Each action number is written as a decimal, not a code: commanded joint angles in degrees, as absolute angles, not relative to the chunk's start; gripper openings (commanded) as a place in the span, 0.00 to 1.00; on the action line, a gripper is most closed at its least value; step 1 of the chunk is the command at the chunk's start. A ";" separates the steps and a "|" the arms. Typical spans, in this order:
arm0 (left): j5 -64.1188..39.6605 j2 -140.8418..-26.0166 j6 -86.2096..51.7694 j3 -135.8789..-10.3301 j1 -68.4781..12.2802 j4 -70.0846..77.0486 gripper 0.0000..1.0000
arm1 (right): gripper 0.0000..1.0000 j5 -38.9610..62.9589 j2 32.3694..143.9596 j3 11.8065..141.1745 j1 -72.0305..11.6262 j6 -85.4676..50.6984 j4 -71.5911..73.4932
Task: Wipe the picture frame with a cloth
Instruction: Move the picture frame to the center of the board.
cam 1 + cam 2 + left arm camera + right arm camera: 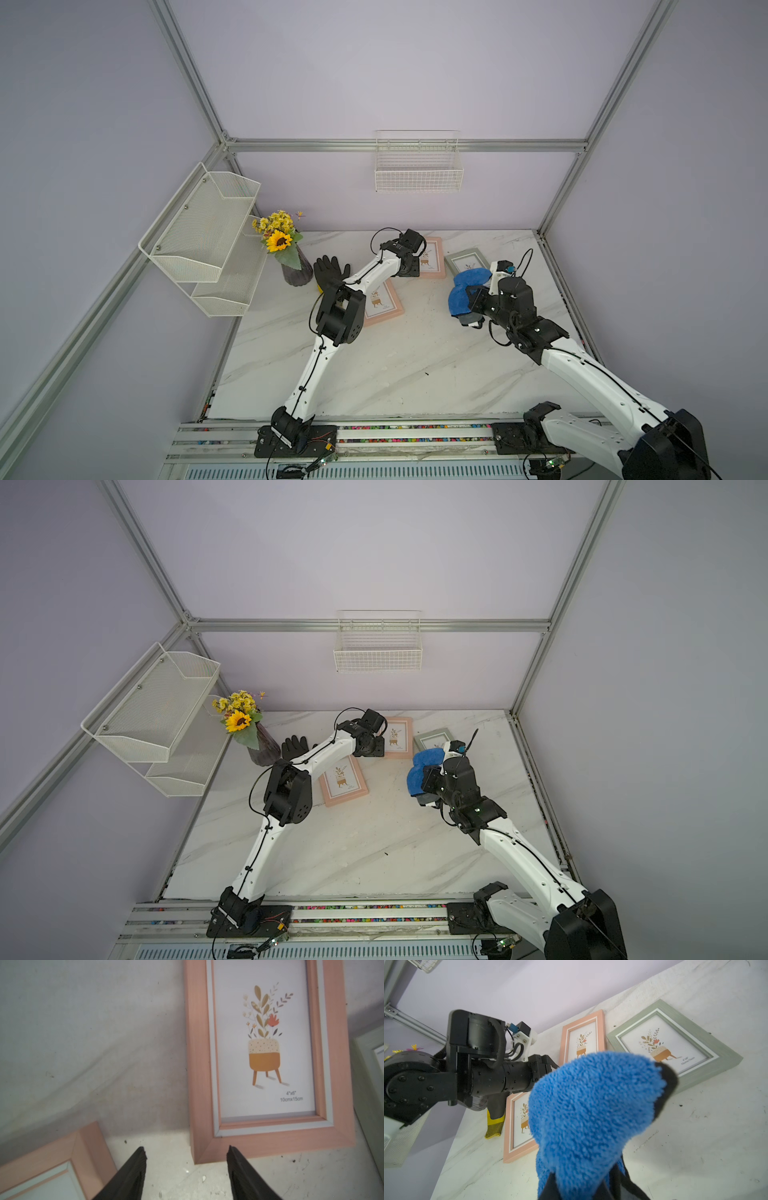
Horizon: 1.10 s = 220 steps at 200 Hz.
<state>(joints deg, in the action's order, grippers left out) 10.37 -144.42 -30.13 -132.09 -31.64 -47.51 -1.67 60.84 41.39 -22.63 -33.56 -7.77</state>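
Cloth (591,1109) is clamped in your right gripper (473,300), left gripper (186,1153) apart beside the far pink frame (198,1064); next, I judge, carry the cloth toward 11 o'clock onto it.

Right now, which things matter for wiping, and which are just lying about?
In the job: cloth, shut in the right gripper; probably the far pink frame, with the open left gripper at its corner.
Lying about: near pink frame, grey frame, glove, vase, basket, shelf.

L claw (187,1152) jaws apart, R claw (471,296) clamped shut, both arms reaching fwd.
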 commanded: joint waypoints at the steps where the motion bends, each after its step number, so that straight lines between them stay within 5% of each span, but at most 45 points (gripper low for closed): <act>1: 11.70 -145.65 -28.57 -136.12 -30.95 -46.41 0.63 | 0.07 -0.71 60.36 40.19 -22.55 -33.61 -6.87; 141: 9.42 -149.80 -26.89 -135.43 -31.18 -40.81 0.52 | 0.08 -1.22 61.24 40.90 -22.50 -33.18 -7.16; 220: 9.59 -140.48 -28.82 -120.18 -35.03 -40.17 0.20 | 0.09 -4.32 63.18 42.99 -22.50 -33.18 -8.61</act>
<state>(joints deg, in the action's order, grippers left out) 9.93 -144.94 -27.92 -126.21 -32.60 -36.84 -1.41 62.52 40.62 -22.63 -33.52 -7.88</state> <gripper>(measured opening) 0.252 0.144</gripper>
